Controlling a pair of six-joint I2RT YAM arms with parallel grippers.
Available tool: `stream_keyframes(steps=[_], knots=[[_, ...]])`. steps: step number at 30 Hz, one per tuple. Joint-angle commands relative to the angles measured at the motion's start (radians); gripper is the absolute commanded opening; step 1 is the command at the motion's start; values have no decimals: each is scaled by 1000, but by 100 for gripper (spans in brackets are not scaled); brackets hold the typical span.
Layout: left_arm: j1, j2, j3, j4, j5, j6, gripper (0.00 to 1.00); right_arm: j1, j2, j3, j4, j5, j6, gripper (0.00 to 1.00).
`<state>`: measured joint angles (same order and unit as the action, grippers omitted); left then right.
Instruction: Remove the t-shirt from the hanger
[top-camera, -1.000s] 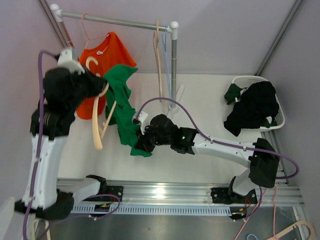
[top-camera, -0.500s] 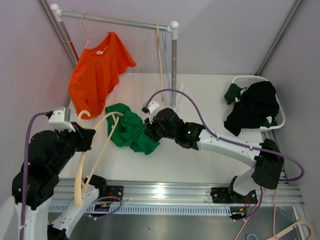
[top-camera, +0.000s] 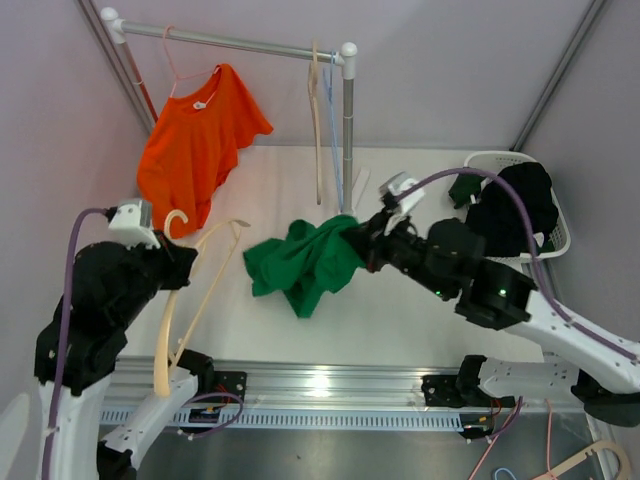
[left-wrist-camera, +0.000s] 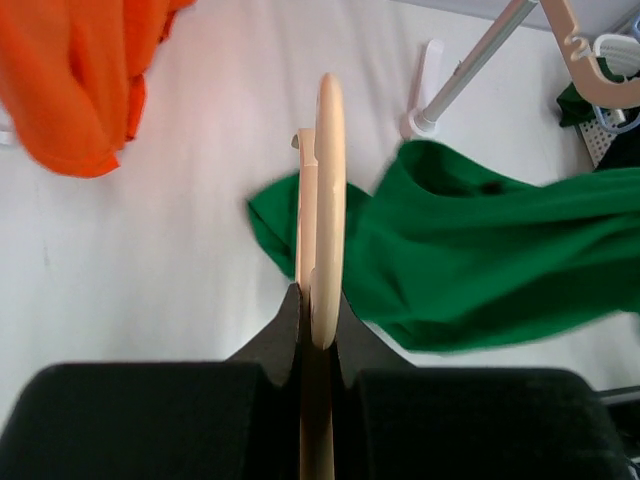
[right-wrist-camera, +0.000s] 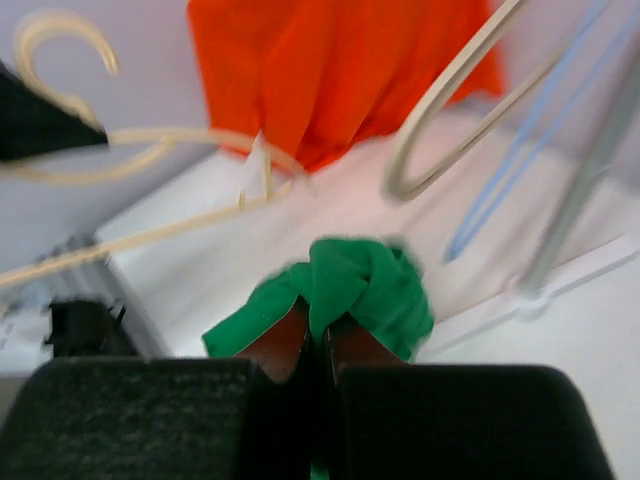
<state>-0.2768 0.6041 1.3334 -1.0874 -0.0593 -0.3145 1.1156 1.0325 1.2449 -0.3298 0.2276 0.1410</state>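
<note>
- Now, my left arm (top-camera: 95, 310) folds at lower left — left gripper (top-camera: 183, 264) clamped on the bare hanger (top-camera: 200, 292).
- My right arm (top-camera: 500, 290) stretches to centre, right gripper (top-camera: 362, 240) pinching the green t-shirt (top-camera: 305, 262) there.

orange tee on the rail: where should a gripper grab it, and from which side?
Probably the lower hem of the orange tee: it hangs loose and bunched, well clear of the pink hanger on the rail. Come in from the right, over the table; the tee's other side sits close to the rack's left post.
</note>
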Motion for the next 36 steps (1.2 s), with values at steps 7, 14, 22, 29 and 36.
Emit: stream_keyframes(steps=[7, 14, 22, 29, 36], knots=[[-1, 285, 125, 251, 84, -77, 1, -265, 72, 332, 163, 161, -324, 0], [-1, 497, 326, 261, 64, -72, 1, -739, 343, 727, 75, -250, -146, 0], [1, 776, 671, 219, 27, -67, 1, -1138, 674, 1247, 46, -421, 49, 0], [2, 911, 745, 267, -25, -101, 1, -1475, 722, 1178, 443, -295, 374, 0], [4, 1031, 836, 271, -22, -126, 1, -1679, 803, 1323, 400, -407, 620, 0]])
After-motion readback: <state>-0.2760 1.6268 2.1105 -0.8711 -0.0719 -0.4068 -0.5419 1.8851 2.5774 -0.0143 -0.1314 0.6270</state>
